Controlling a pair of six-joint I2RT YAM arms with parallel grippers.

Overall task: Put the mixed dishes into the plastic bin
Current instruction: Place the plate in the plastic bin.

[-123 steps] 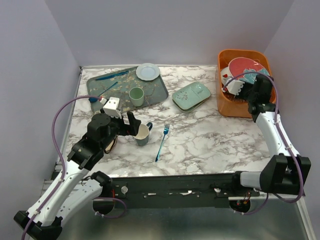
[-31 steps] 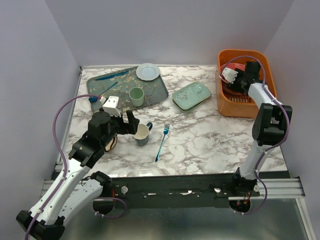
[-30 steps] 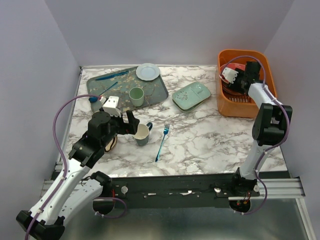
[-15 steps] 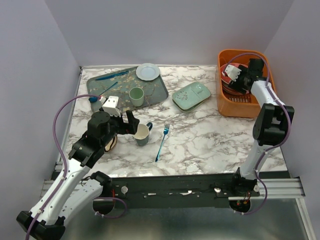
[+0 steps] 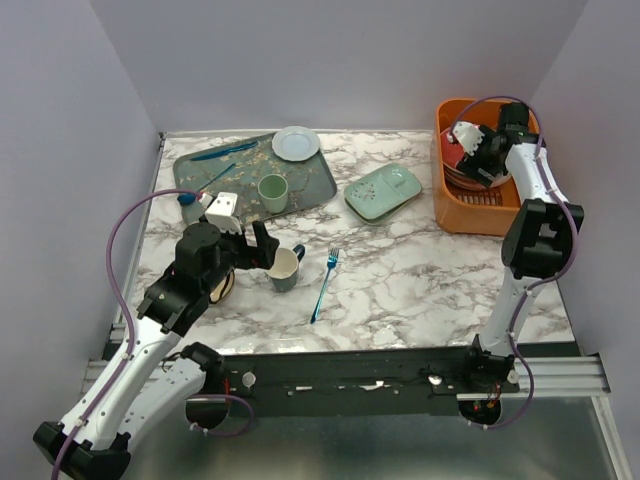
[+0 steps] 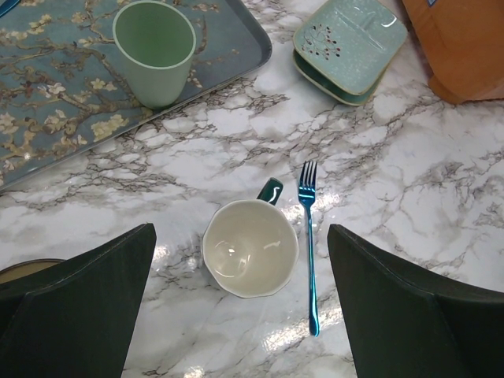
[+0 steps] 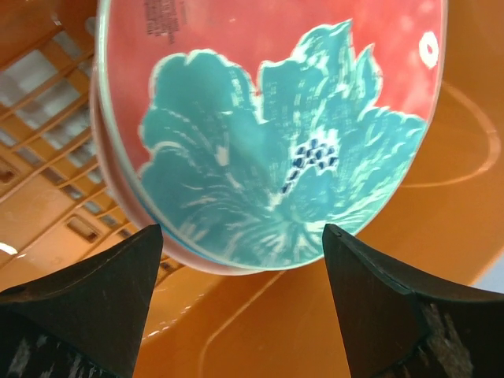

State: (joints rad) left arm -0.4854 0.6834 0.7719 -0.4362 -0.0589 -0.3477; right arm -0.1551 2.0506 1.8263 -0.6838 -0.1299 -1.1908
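The red flower plate (image 7: 268,134) lies on other plates inside the orange bin (image 5: 470,215). The right gripper (image 7: 240,230) has let it go, its jaws now spread wide. Over the marble table (image 5: 420,270), between grey walls (image 5: 330,60), the left gripper (image 6: 240,236) hangs spread wide above the mug (image 6: 250,252), holding nothing.

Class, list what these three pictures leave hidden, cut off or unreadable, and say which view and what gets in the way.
- Top view: the plates in the orange bin are mostly covered by the right pincer; their number is unclear.
- Left wrist view: the tan bowl is cut off by the left pincer and the frame edge.
- Right wrist view: the flowered plate hides the plates behind it; its printed text is too blurred to read.
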